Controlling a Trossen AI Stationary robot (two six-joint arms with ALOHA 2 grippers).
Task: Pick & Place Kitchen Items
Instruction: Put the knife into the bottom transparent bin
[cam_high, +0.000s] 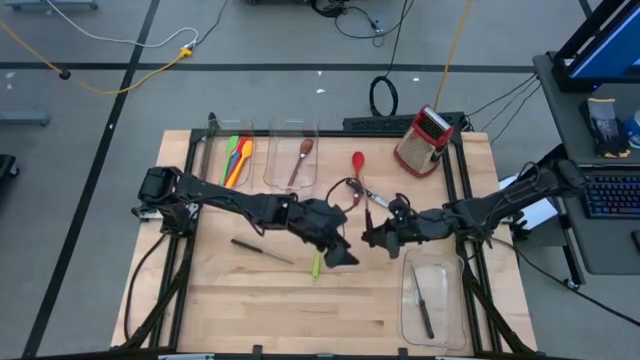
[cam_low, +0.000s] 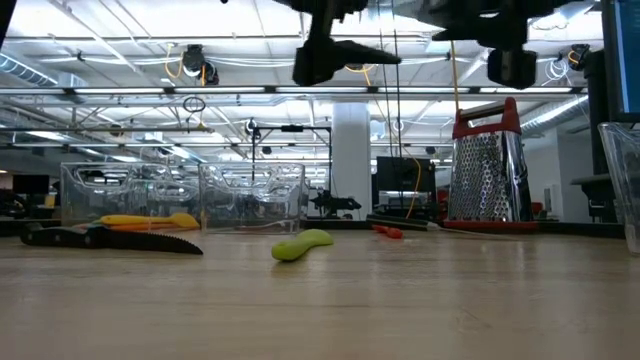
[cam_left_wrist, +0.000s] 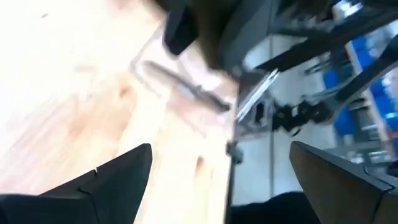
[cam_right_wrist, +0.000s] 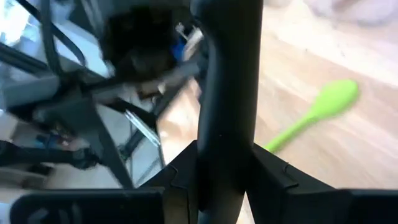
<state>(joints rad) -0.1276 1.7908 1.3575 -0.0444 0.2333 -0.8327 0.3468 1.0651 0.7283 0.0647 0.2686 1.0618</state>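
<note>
My right gripper (cam_high: 373, 240) hangs above the table's middle, shut on a long black bar-shaped thing (cam_right_wrist: 227, 74); it looks like a knife's handle, and its thin blade points toward the far side. My left gripper (cam_high: 343, 255) is close beside it on the left, open and empty (cam_left_wrist: 221, 149). A green spoon (cam_high: 316, 265) lies flat on the table under them; it also shows in the right wrist view (cam_right_wrist: 323, 106). A black knife (cam_high: 262, 250) lies flat to its left. A red spoon (cam_high: 358, 160) lies farther back. My right gripper pinches the black bar (cam_right_wrist: 227, 143) between its two fingers, which lie across it. The bar runs straight out past the fingers and is clear of the table.
Two clear bins stand at the far edge: one (cam_high: 237, 160) holds green, orange and yellow utensils, the other (cam_high: 300, 158) a wooden spoon. A third bin (cam_high: 432, 300) at the near right holds a knife. A red-and-silver grater (cam_high: 425, 140) stands at the far right.
</note>
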